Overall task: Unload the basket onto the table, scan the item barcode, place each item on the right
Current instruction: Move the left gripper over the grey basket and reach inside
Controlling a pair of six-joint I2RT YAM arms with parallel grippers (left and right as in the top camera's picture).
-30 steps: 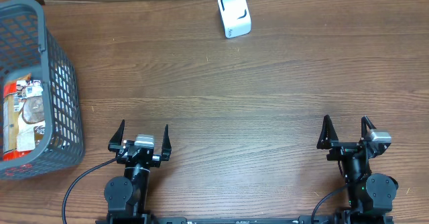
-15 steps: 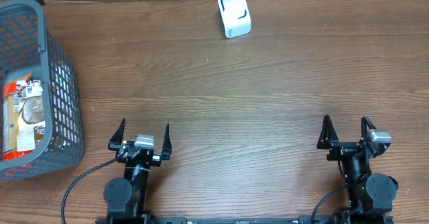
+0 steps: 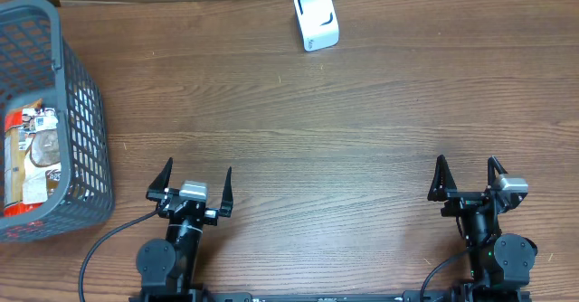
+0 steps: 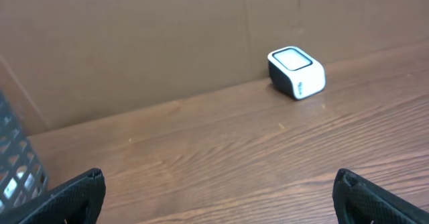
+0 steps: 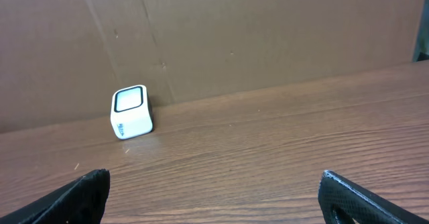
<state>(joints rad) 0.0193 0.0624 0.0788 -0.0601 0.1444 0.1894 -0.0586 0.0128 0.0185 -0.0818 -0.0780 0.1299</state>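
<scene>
Our left hand (image 3: 195, 174) is wide open and empty above the bench (image 3: 317, 130), and our right hand (image 3: 467, 166) is open and empty too. We see the packaged item (image 3: 27, 157) lying in the grey basket (image 3: 86, 85), off to the left hand's left. The white scanner (image 3: 317, 18) stands well ahead, between both hands.

Scanner (image 3: 317, 19) on the table (image 3: 317, 139), basket (image 3: 90, 130) well left of it and nearer the robot, packet (image 3: 32, 153) in the basket, left gripper (image 3: 196, 168) and right gripper (image 3: 467, 162) nearest, either side.
</scene>
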